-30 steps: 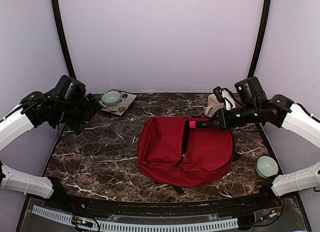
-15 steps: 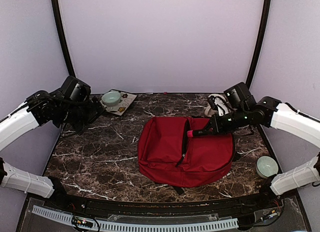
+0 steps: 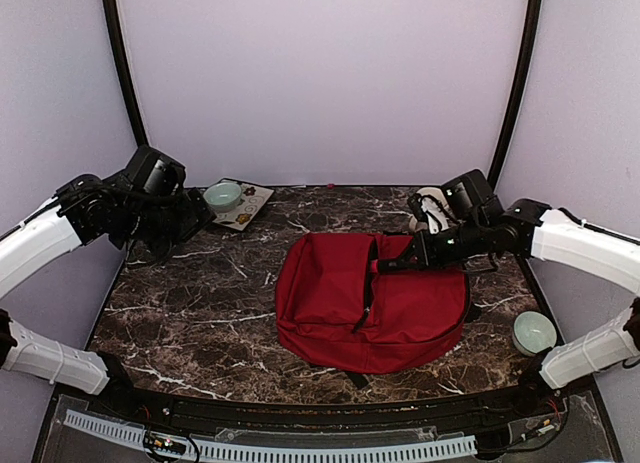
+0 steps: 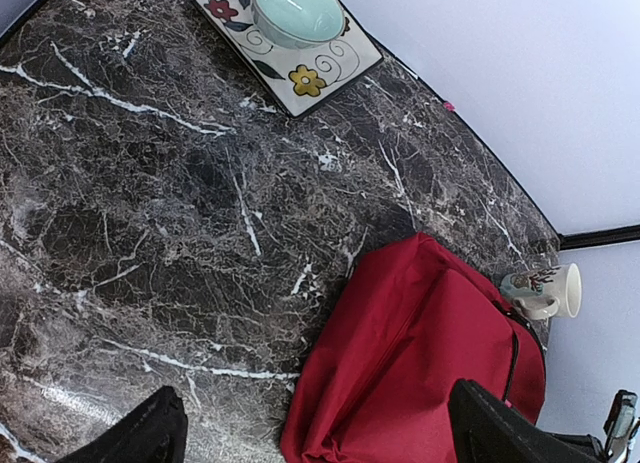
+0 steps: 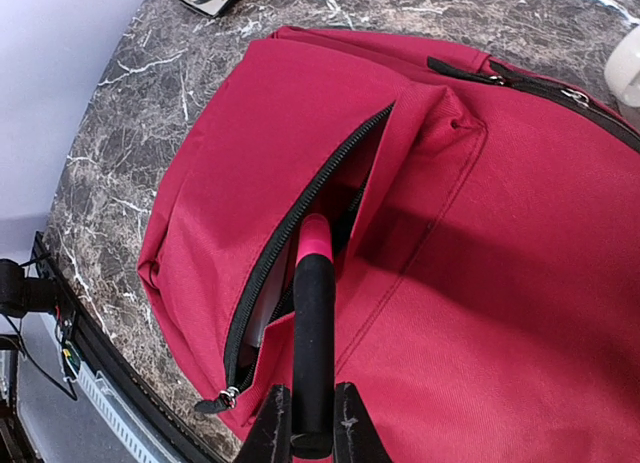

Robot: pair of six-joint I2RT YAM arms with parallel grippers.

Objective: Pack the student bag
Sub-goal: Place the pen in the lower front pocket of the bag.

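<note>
Dark veined marble worktop (image 3: 190, 303) fills a pale-walled booth, and the red student bag (image 3: 370, 308) lies flat at its centre with the front pocket unzipped. The right gripper (image 5: 311, 403) reaches over the bag, clamped narrow on a black pen (image 5: 313, 313). The left gripper (image 4: 315, 403) hangs above the worktop's far left, jaws spread wide and holding nothing. A flowered tray (image 3: 250, 208) at the far left edge carries a pale green bowl (image 3: 222, 195). A second bowl (image 3: 533, 331) sits near the right edge, and a white mug (image 3: 428, 211) stands beyond the bag. The pen's pink tip sits at the mouth of the open pocket.
</note>
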